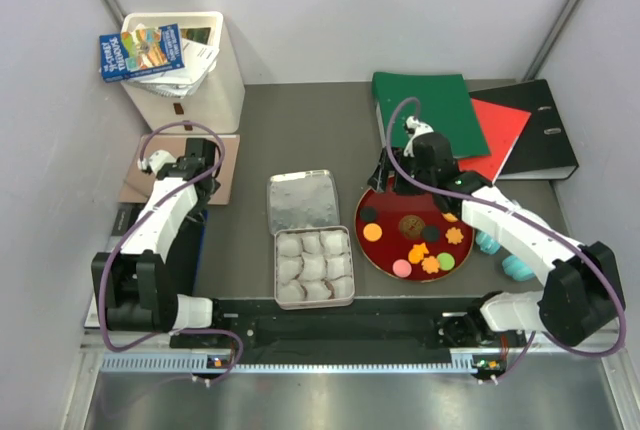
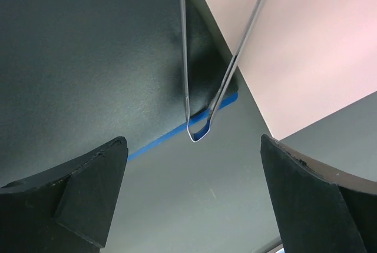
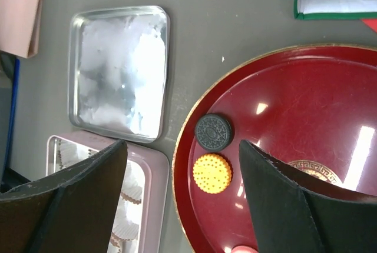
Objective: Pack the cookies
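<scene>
The cookies lie on a round red plate (image 1: 385, 255): a black round (image 1: 369, 214), an orange round (image 1: 372, 232), orange flowers (image 1: 455, 236), a pink one (image 1: 401, 268) and a green one (image 1: 446, 261). My right gripper (image 1: 388, 186) hangs open over the plate's far left edge. In the right wrist view it (image 3: 181, 154) is empty, with the black round (image 3: 213, 132) and the orange round (image 3: 212, 173) between its fingers. A pink tin (image 1: 345, 236) of white paper cups stands left of the plate. My left gripper (image 1: 200, 164) is open and empty at the far left.
The tin's silver lid (image 1: 300, 200) lies behind the tin. A white bin (image 1: 225, 70) with booklets stands back left, by a pink board (image 1: 228, 165). Green (image 1: 425, 100) and red (image 1: 505, 125) folders and a black binder (image 1: 548, 135) lie back right. Turquoise headphones (image 1: 515, 265) lie right of the plate. A thin metal loop (image 2: 199, 132) shows under the left gripper.
</scene>
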Tool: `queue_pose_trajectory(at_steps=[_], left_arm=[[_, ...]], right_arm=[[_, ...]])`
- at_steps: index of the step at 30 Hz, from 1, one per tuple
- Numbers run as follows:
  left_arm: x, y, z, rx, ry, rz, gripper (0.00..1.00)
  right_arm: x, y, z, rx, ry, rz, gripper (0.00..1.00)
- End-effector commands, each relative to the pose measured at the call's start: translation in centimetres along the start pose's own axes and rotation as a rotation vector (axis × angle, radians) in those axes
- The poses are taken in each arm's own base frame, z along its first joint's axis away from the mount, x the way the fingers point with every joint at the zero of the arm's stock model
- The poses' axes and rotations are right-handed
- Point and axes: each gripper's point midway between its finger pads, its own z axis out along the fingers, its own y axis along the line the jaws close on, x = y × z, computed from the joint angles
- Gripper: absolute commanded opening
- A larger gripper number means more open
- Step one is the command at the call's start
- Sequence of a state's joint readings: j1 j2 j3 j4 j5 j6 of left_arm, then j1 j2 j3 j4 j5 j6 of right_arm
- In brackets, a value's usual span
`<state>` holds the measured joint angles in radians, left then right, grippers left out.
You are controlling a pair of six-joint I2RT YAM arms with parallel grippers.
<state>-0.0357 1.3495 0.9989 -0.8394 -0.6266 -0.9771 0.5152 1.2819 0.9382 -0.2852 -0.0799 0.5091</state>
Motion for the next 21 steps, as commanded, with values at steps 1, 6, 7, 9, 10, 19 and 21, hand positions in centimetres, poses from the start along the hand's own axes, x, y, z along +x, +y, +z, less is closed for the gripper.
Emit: queue_pose_trajectory(at_steps=[1, 6, 7, 9, 10, 19, 21], left_arm=[[-1.5, -0.1, -0.8, -0.003, -0.028, 0.001, 0.99], [-0.6, -1.3, -0.8, 0.096, 0.005, 0.14, 0.99], [-0.7, -1.2, -1.0, 0.103, 0.0, 0.136, 0.99], [-0.4, -1.2, -0.9, 0.111, 0.01, 0.11, 0.99], [0.0, -1.2, -0.8, 0.111, 0.023, 0.098, 0.99], [1.6, 0.5, 2.5, -0.018, 0.125, 0.015, 0.99], [1.3, 0.5, 2.8, -0.044, 0.129, -0.007, 0.99]], right_arm=[[-2.3, 2.2, -0.2, -0.048, -0.034, -0.011, 0.76], [-3.2, 2.2, -0.5, -0.034, -0.047, -0.032, 0.76], [-3.6, 2.4, -0.6, -0.035, -0.053, -0.038, 0.76], [-3.9, 2.4, -0.7, -0.026, -0.062, -0.045, 0.76], [-4.2, 2.4, -0.8, -0.026, -0.069, -0.047, 0.76], [-5.2, 2.8, -1.1, -0.029, -0.097, -0.05, 0.76], [-5.7, 2.8, -1.1, -0.024, -0.117, -0.049, 0.76]])
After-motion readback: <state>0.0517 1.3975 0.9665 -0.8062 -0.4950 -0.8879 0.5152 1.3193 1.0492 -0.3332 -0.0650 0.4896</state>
